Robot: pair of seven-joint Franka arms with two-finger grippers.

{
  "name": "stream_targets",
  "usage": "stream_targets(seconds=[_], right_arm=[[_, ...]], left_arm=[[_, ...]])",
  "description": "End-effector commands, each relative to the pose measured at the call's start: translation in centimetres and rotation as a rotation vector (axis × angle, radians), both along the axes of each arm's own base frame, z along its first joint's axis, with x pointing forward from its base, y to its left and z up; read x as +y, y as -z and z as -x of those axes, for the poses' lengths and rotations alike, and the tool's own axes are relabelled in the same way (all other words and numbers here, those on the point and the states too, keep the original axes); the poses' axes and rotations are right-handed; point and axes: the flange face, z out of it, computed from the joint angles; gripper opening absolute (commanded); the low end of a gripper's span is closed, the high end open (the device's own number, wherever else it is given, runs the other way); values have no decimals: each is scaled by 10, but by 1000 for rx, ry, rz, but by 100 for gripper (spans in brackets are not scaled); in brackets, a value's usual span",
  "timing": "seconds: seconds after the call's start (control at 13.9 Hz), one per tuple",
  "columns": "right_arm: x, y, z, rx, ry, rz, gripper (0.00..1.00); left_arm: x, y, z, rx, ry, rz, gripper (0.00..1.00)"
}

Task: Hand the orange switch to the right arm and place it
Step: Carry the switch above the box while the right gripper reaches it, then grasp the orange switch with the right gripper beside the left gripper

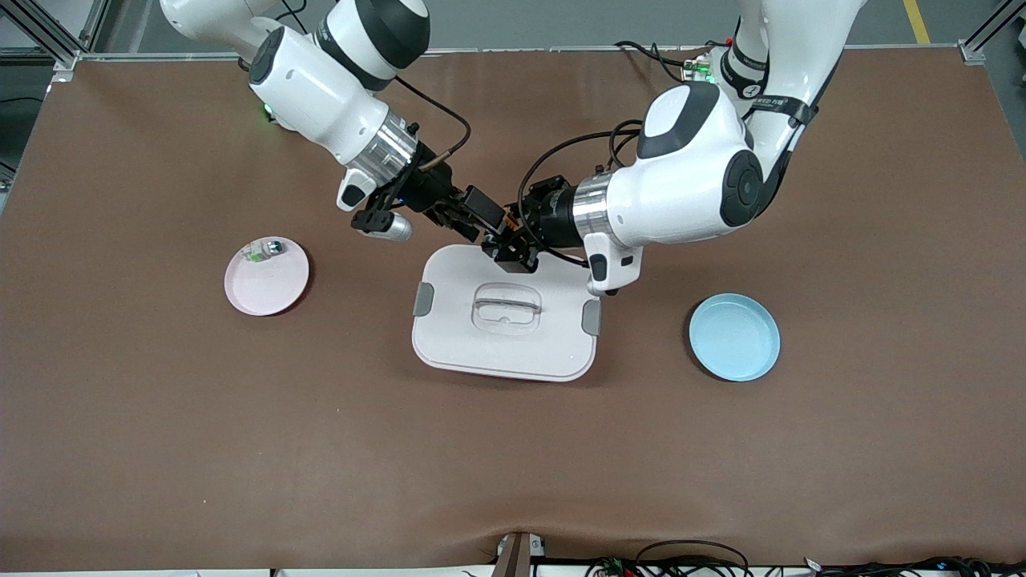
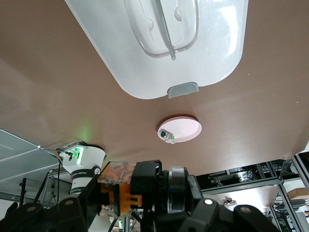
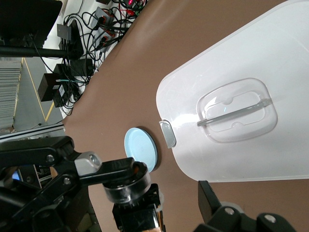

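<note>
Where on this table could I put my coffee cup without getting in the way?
The wide brown strip nearer the front camera than the white lid, pink plate and blue plate lies bare. Crowded: above the lid's farther edge, where left gripper and right gripper meet.

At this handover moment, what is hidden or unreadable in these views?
- Front view: the orange switch is masked by the left gripper and right gripper meeting over the white lid.
- Left wrist view: switch cap hidden by fingers.
- Green component on pink plate: too small to identify.
</note>
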Motion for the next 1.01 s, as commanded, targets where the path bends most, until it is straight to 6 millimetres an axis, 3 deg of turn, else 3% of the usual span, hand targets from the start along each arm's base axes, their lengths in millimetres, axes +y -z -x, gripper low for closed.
stream_targets(seconds=[0.0, 0.07, 0.29, 0.72, 0.93], right_arm=[[11, -1, -2, 8, 2, -19, 100], [10, 0, -2, 6, 1, -17, 100], [9, 0, -2, 11, -6, -14, 62], [0, -4, -2, 49, -23, -8, 58], [-17, -16, -4, 82, -40, -7, 59]], left_arm=[[0, -12, 4, 13, -9, 11, 0], [-1, -13, 5, 16, -11, 12, 0], [-4, -13, 8, 19, -5, 14, 0], [-2, -15, 7, 21, -14, 12, 0], [-1, -15, 6, 21, -15, 12, 0]])
